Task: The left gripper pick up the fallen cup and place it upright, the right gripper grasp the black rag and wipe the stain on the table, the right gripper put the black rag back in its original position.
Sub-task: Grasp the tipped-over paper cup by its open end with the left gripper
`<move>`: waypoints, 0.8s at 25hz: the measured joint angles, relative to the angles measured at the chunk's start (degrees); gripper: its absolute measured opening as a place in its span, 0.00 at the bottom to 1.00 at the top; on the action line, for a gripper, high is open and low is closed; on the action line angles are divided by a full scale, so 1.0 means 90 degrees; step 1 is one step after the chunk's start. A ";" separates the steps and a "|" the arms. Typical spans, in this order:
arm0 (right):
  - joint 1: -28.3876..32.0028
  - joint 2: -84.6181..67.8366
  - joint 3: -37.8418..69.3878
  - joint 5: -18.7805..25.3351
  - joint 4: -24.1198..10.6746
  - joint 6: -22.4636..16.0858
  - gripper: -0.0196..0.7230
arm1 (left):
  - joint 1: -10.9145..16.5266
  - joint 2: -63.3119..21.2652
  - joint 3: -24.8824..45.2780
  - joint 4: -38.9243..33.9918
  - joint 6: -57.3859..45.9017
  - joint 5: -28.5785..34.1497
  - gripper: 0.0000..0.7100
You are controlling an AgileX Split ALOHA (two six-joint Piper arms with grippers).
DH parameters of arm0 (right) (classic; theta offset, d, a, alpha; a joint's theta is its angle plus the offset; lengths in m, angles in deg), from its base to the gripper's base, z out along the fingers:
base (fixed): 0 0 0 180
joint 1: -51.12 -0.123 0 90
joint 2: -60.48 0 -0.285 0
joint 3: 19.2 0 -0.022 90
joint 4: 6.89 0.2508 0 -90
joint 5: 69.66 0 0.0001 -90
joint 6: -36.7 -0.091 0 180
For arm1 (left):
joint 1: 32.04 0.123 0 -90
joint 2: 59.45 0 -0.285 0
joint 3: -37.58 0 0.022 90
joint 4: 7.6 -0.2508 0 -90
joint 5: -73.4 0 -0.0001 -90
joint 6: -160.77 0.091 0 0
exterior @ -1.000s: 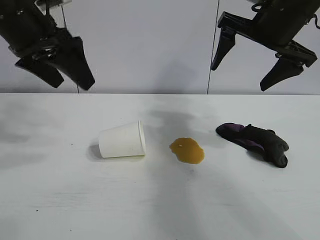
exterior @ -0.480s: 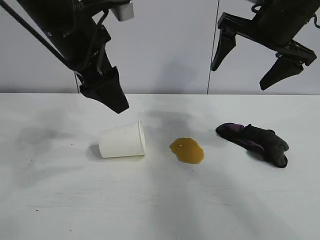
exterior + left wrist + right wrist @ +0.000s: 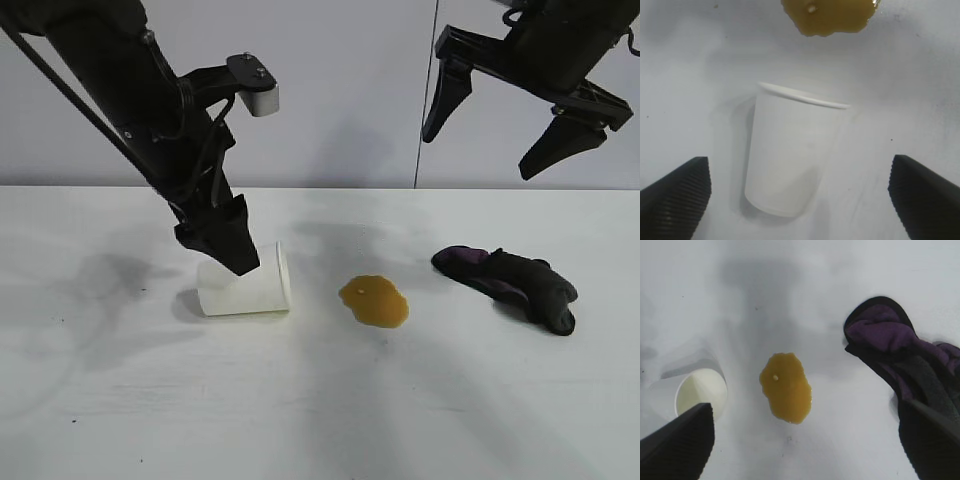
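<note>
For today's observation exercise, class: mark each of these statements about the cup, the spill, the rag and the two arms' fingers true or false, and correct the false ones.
1. The cup stands upright. False: it lies on its side on the table, rim toward the stain.
2. The left gripper has its fingers open on either side of the cup. True.
3. The right gripper holds the black rag. False: it hangs open above the table, and the rag lies untouched.
4. The stain lies between the cup and the rag. True.
5. The stain has been wiped away. False: the amber puddle is there.
</note>
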 joint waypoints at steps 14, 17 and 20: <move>0.0000 0.0000 0.0000 0.0000 0.0000 0.0026 0.96 | -0.0054 0.0693 -0.0323 0.0243 0.0162 -0.0077 0.98; 0.0000 0.0000 0.0000 -0.0006 0.0000 0.0030 0.96 | -0.0062 0.0815 -0.0339 0.0256 0.0221 -0.0077 0.98; 0.0000 0.0000 0.0000 -0.0006 0.0000 0.0050 0.96 | -0.0072 0.0832 -0.0344 0.0299 0.0276 -0.0089 0.98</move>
